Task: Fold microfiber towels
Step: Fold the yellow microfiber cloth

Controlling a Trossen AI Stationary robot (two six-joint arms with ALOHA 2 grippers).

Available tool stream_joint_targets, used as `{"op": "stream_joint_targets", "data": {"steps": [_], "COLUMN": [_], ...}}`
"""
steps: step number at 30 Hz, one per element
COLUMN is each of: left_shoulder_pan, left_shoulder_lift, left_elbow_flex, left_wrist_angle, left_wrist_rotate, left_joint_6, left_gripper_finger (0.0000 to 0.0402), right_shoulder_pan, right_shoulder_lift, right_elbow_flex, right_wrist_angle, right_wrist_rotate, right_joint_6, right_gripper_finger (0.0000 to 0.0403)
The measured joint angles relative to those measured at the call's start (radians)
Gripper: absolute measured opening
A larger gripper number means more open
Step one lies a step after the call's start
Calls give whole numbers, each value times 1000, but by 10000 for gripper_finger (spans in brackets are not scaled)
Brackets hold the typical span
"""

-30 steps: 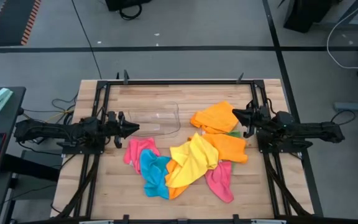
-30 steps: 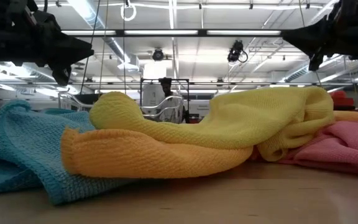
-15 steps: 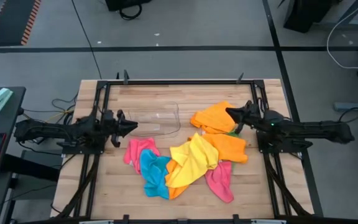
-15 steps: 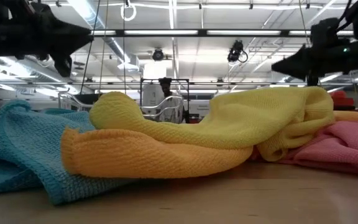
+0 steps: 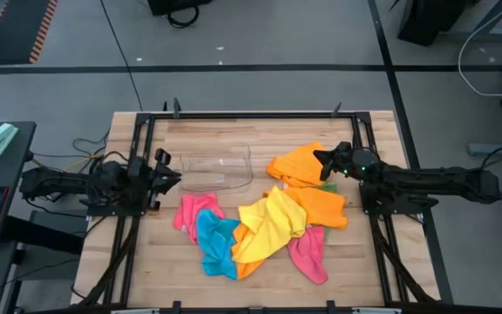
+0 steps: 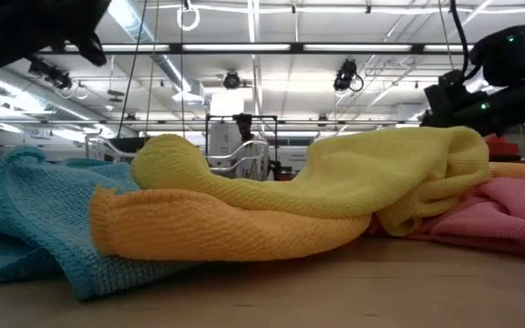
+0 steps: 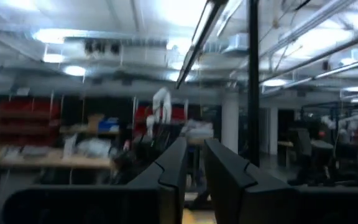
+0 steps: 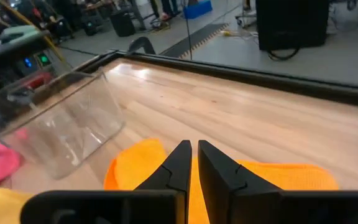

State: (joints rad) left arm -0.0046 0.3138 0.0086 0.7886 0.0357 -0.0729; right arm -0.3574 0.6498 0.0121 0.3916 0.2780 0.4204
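Nearby, clear bin (image 5: 219,168) holds nothing visible — towels (image 5: 264,222) heaped beside it.

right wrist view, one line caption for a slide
Right gripper, fingers nearly shut, above an orange towel, clear bin beyond.

Two dark, matte black arms are seen, each built of slim jointed segments. Small green indicator lights are shown on the right arm. Each arm is ended by a gripper, the left gripper (image 5: 174,177) and the right gripper (image 5: 318,157), each formed of two flat, tapering black fingers (image 8: 178,163).
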Motion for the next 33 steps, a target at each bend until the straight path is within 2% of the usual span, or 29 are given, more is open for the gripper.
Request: {"op": "stream_joint_targets", "data": {"steps": [3, 7, 10, 13, 15, 17, 21, 26, 33], "left_shoulder_pan": [1, 1, 1, 1, 1, 0, -25, -76, -112], "left_shoulder_lift": [0, 0, 0, 0, 0, 0, 0, 0, 6], "left_elbow_flex": [0, 0, 0, 0, 0, 0, 0, 0, 34], "left_wrist_angle": [43, 86, 123, 125, 112, 68, -1, -67, -109], "left_wrist_rotate": [0, -1, -56, -159, -184, -164, -32, -30, -45], "left_joint_6": [-19, -43, -71, -142, -170, -179, -155, -159, -197], "left_gripper_finger": [53, 45, 39, 34, 31, 29, 29, 22, 16], "right_shoulder_pan": [-17, -7, 24, 79, 123, 167, 250, 345, 443], "right_shoulder_lift": [28, 82, 144, 225, 288, 351, 458, 554, 663], "right_elbow_flex": [45, 140, 231, 323, 379, 423, 484, 535, 625], "right_wrist_angle": [2, -24, -77, -166, -209, -236, -244, -245, -259], "right_wrist_rotate": [-99, -283, -364, -369, -369, -369, -369, -337, -292], "right_joint_6": [29, -52, -93, -119, -141, -166, -214, -247, -287], "right_gripper_finger": [37, 37, 37, 37, 37, 37, 39, 58, 122]}}
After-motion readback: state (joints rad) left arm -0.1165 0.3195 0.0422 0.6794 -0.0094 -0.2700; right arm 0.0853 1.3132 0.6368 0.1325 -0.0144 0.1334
